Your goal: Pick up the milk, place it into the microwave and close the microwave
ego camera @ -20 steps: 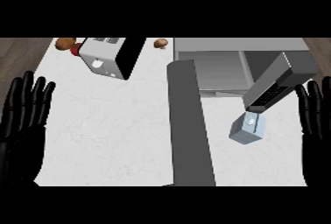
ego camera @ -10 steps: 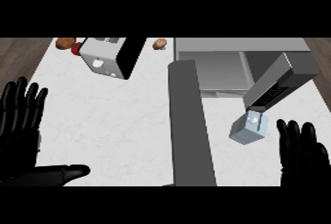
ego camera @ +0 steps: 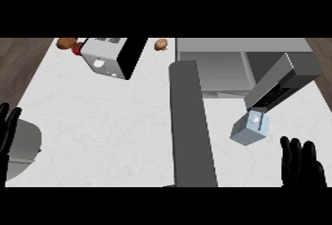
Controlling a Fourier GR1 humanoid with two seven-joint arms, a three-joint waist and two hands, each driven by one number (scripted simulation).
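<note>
nothing done yet, by the look of it: milk (ego camera: 250, 130) standing untouched on the bench (ego camera: 110, 127), just in front of the open microwave (ego camera: 224, 72) and beside its swung-out door (ego camera: 193, 127). right hand (ego camera: 302, 168) near the carton but apart from it, fingers straight and gripping nothing; left hand (ego camera: 6, 127) at the left edge, likewise open. still to come: grasping, placing inside, closing the door.

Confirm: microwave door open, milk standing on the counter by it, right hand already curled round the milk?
Not quite. The head view shows the right hand open, fingers straight, apart from the milk and nearer the view's lower edge. The microwave door is open, and the milk stands on the counter beside it.
</note>
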